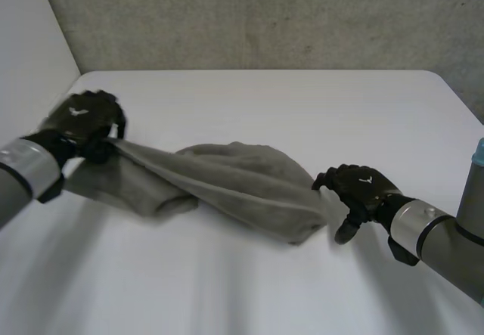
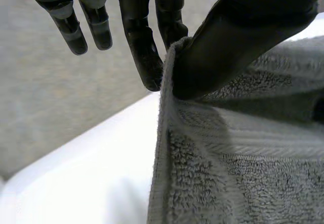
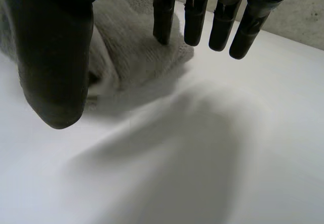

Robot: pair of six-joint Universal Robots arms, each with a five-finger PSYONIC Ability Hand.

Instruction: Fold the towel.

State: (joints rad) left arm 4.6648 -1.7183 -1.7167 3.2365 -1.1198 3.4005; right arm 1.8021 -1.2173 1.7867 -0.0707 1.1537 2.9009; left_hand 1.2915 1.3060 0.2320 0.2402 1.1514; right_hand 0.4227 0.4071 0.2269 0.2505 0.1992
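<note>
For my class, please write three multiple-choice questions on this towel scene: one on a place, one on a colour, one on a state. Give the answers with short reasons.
1. Where on the towel is the left hand?
A) at its middle
B) at its end on the robot's left
C) at its far right end

2. What colour is the towel?
A) grey
B) red
C) blue

3. How is the left hand set?
A) fingers straight, clear of the towel
B) curled into an empty fist
C) thumb and a finger pinching the towel's edge

Answers:
1 B: the head view shows the hand at the towel's left end.
2 A: the cloth is grey in every view.
3 C: the left wrist view shows the towel's edge squeezed between the thumb and a finger.
</note>
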